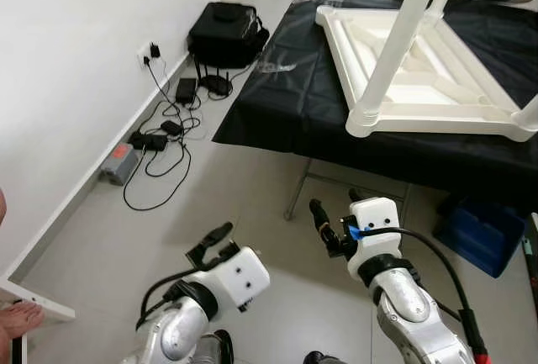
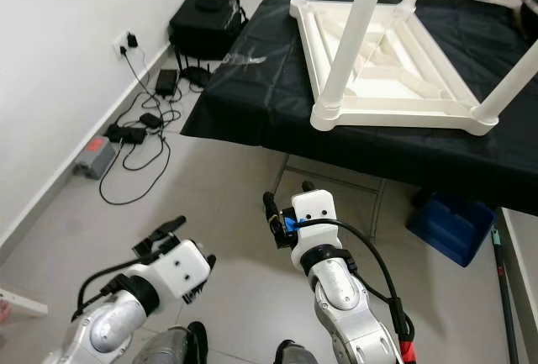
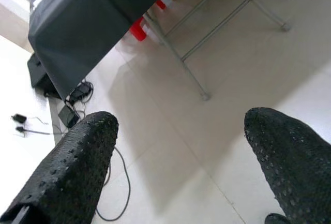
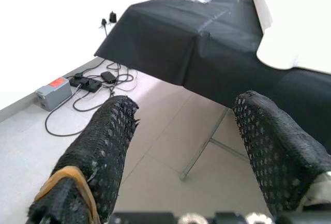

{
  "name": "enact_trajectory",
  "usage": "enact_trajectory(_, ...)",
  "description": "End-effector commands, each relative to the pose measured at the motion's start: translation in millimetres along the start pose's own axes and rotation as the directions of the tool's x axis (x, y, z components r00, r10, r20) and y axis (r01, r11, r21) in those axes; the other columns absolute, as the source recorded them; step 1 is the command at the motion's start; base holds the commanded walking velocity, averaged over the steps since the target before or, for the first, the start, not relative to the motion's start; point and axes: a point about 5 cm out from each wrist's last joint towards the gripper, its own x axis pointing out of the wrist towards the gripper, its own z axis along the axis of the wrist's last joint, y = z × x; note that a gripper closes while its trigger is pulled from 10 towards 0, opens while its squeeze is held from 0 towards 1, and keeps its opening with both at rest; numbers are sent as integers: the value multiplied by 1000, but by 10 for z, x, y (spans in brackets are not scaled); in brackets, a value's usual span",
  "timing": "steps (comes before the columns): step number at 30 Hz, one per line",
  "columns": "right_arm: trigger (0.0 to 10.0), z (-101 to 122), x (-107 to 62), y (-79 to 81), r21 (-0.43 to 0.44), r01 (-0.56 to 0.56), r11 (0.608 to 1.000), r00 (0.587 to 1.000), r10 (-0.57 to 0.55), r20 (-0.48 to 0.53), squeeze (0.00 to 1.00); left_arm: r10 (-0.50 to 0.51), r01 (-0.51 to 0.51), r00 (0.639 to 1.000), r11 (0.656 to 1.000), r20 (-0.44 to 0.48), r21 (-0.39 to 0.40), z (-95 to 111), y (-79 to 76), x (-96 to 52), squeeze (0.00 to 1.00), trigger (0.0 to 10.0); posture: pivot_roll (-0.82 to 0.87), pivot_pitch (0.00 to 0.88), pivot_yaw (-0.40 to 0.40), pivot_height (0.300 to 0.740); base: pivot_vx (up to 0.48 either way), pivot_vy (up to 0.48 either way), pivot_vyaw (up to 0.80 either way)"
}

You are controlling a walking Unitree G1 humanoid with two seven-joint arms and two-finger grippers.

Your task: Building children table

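A white children's table (image 1: 420,70) lies upside down on a work table covered with black cloth (image 1: 277,87). One white leg (image 1: 399,40) stands up from its near corner, and others rise further back. My left gripper (image 1: 217,245) hangs high over the floor at the near left, open and holding nothing; in its wrist view the fingers (image 3: 77,167) stand wide apart above the tiles. Lower centre, in front of the cloth's near edge, my right gripper (image 1: 334,203) is open and empty too, its fingers (image 4: 103,146) pointing toward the black cloth (image 4: 196,43).
A black bag (image 1: 225,32) sits by the wall, with cables and power adapters (image 1: 164,133) and a grey box (image 1: 120,162) along the skirting. Metal folding legs (image 1: 298,187) and a blue bin (image 1: 483,234) are under the work table. A person's foot (image 1: 17,318) is at the far left.
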Motion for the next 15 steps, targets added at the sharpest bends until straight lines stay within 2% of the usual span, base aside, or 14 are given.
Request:
enact_trajectory(1,10000,-60,-22,-18,0,5,1000,1000,-5,-18,0,-18,17,1000,999,-19,-36,-41,-19,-1,0,10000,132,85,-38,740,0,0,0)
enact_trajectory(2,10000,-70,-24,-35,2,11,1000,1000,-10,-19,0,-40,35,998,995,-52,-96,-89,-35,19,0,10000,129,81,-40,740,0,0,0)
enact_trajectory(3,10000,-85,-31,-51,-1,21,1000,999,-21,-24,0,-50,42,996,993,-73,-115,-115,-44,29,0,10000,126,86,-35,740,0,0,0)
enact_trajectory(7,10000,-86,-42,-60,-3,27,1000,999,-27,-19,0,-64,55,995,992,-78,-114,-123,-66,30,0,10000,127,96,-35,740,0,0,0)
enact_trajectory(14,10000,-104,-88,-110,-16,71,997,997,-72,-24,0,-81,73,995,991,-66,-115,-103,-113,7,0,10000,116,135,-38,740,0,0,-720)
enact_trajectory(15,10000,-108,-94,-117,-15,76,997,997,-77,-25,0,-96,86,993,987,-68,-135,-105,-127,7,0,10000,118,138,-36,740,0,0,-800)
